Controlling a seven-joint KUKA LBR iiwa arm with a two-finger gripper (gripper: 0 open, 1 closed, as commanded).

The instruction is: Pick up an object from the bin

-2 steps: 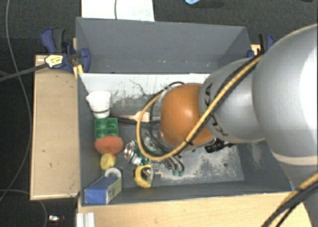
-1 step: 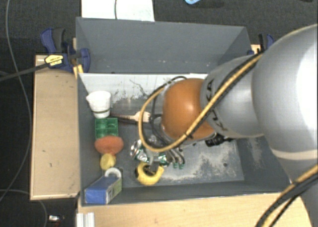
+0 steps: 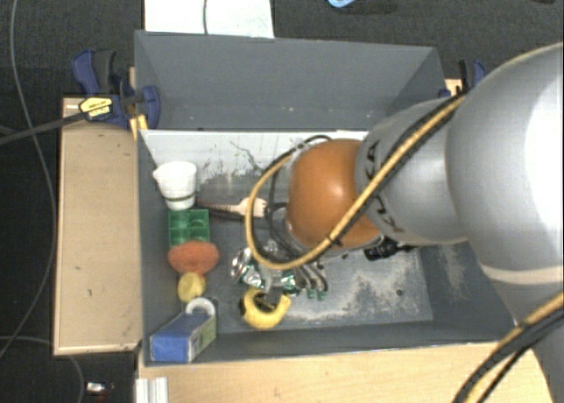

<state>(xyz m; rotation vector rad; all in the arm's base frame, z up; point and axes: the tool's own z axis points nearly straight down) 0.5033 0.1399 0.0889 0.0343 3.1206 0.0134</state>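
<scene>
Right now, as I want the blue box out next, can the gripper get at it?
Probably yes: the blue box lies uncovered in a corner of the bin, left of the gripper. The walls close beside it may cramp a grasp.

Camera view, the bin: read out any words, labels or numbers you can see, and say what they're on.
No text can be read.
Robot arm: dark marks on its silver collar, crossed by a cable, too blurred to read.
Blue box, lower left: no legible print.
</scene>
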